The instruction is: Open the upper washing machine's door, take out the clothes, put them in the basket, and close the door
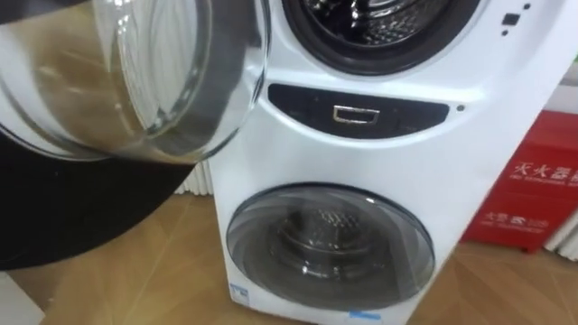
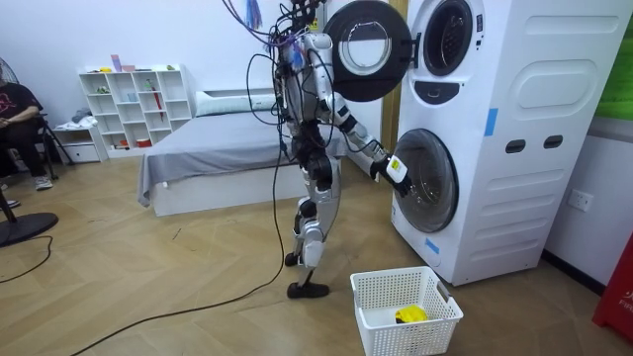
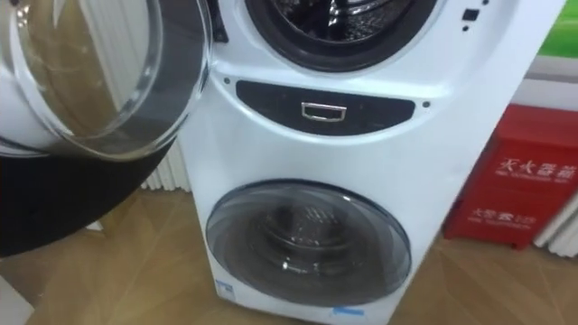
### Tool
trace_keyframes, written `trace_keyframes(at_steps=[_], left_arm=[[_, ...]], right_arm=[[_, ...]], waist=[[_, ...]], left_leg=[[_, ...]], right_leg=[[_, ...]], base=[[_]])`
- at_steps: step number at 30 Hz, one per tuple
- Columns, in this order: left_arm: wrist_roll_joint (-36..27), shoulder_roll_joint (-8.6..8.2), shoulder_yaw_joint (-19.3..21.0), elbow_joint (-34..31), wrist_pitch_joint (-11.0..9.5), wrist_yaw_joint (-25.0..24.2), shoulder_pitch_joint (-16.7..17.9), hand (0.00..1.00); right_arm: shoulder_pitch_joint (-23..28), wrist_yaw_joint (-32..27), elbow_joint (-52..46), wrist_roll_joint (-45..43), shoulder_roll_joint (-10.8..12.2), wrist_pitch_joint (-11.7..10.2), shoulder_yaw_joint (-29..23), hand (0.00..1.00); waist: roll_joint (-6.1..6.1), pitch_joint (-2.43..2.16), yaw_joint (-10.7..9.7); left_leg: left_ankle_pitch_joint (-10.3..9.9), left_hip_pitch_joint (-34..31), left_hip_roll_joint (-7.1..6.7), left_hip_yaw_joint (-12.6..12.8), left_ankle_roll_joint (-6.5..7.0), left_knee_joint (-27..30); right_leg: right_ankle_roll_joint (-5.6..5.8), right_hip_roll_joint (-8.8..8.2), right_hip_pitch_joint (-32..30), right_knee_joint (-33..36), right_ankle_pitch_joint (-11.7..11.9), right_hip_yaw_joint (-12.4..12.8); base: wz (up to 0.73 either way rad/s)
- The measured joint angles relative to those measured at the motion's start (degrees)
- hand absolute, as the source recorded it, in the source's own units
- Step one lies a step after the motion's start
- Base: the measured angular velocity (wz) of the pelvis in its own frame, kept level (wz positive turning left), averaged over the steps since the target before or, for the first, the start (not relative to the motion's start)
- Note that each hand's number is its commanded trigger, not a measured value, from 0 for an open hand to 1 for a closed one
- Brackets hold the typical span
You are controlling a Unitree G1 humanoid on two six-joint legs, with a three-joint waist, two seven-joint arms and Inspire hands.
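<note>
I stand close in front of a white stacked washing machine (image 1: 361, 171) (image 2: 495, 129). Its upper round door (image 1: 135, 81) (image 2: 366, 49) is swung open to my left, with the glass bowl facing me. The upper drum (image 1: 379, 18) (image 3: 348, 18) gapes open, and bare shiny metal shows in the part I see. The lower door (image 1: 330, 244) (image 3: 302, 244) is closed, with grey metal behind its glass. In the room view my right hand (image 2: 394, 168) is held out low, just short of the lower door.
A white laundry basket (image 2: 396, 282) stands on the wood floor beside my feet with a yellow item (image 2: 410, 314) in it. Red boxes (image 1: 542, 181) stand to the machine's right. A bed (image 2: 218, 148), a shelf (image 2: 134, 104) and a seated person (image 2: 15, 124) lie behind me.
</note>
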Motion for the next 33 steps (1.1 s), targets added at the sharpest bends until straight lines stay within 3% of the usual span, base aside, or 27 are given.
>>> trace_keyframes(at_steps=[3, 6, 10, 11, 15, 21, 28, 32, 33], left_arm=[[-3.1, 0.19, 3.36, -10.2, -0.12, 3.67, 0.16, 0.0], [-4.39, 1.31, 4.43, -19.68, -2.24, 5.1, -0.11, 0.0], [-5.33, 3.06, 7.6, -29.91, -3.28, 7.71, -0.81, 0.0], [-5.35, 3.16, 8.0, -30.85, -3.56, 8.19, -0.89, 0.0], [-5.35, 6.63, 10.37, -33.7, -3.74, 9.52, -1.61, 0.0], [-5.24, 10.11, 12.58, -40.07, -3.86, 11.91, -2.23, 0.0], [-4.94, 10.57, 12.81, -42.68, -3.81, 9.45, -4.03, 0.0], [-3.67, 10.58, 12.72, -46.18, -3.81, 7.3, -4.88, 0.0], [-3.0, 10.58, 12.64, -47.02, -3.79, 6.87, -5.65, 0.0]], right_arm=[[3.1, -0.6, -4.95, -2.82, -0.04, 0.03, -3.35, 0.0], [5.15, -0.62, -8.28, -5.64, -0.06, -0.22, -5.61, 0.0], [8.76, -0.61, -12.4, -7.5, 0.01, -0.34, -5.75, 0.0], [9.11, -0.6, -12.7, -7.68, 0.01, -0.38, -5.74, 0.0], [10.88, -0.47, -13.6, -8.65, 0.01, 0.01, -7.43, 0.0], [14.12, 0.48, -18.95, -11.18, -1.03, 0.29, -7.7, 0.0], [14.09, 3.46, -19.53, -12.39, -1.03, 0.32, -7.68, 0.0], [14.03, 4.29, -19.32, -12.66, -0.99, 0.32, -7.61, 0.0], [13.92, 4.72, -19.26, -12.61, -0.96, 0.33, -7.48, 0.0]], waist=[[1.52, -0.15, -0.19], [2.57, -0.63, 0.21], [2.65, -0.9, 0.3], [2.71, -0.86, 0.39], [3.66, -0.54, 0.48], [4.43, -0.55, 1.48], [6.2, -0.67, 1.19], [5.9, -0.46, 1.08], [5.56, -0.23, 1.0]], left_leg=[[0.01, -0.59, -0.4, -1.63, 0.0, -0.26], [0.17, -0.49, -0.97, -2.38, 0.1, -0.36], [0.35, 0.26, -1.63, -2.65, 0.41, -0.8], [0.38, 0.19, -1.73, -2.64, 0.46, -0.8], [0.36, -0.04, -2.06, -2.07, 0.6, -0.69], [0.47, 0.1, -2.14, -1.58, 0.79, -1.15], [0.47, 0.08, -2.1, -1.57, 0.79, -1.21], [0.48, 0.2, -2.09, -1.67, 0.78, -1.74], [0.48, 0.2, -2.1, -1.68, 0.78, -1.76]], right_leg=[[0.07, -0.1, 0.0, 0.01, -0.04, -1.16], [0.21, -0.47, 0.61, 0.06, -0.13, -1.16], [0.78, -0.99, 0.89, 0.11, -0.52, -1.05], [0.82, -1.07, 0.86, 0.1, -0.55, -1.0], [1.01, -1.43, 0.36, 0.24, -0.95, -0.09], [1.06, -1.5, -0.17, 0.31, -0.9, 0.45], [1.06, -1.51, -0.11, 0.27, -0.9, 0.27], [1.07, -1.47, -0.17, 0.23, -0.91, 0.52], [1.08, -1.47, -0.18, 0.23, -0.91, 0.48]], base=[[0.24], [0.14], [0.03], [-0.04], [-0.08], [-0.04], [0.0], [0.0], [0.0]])
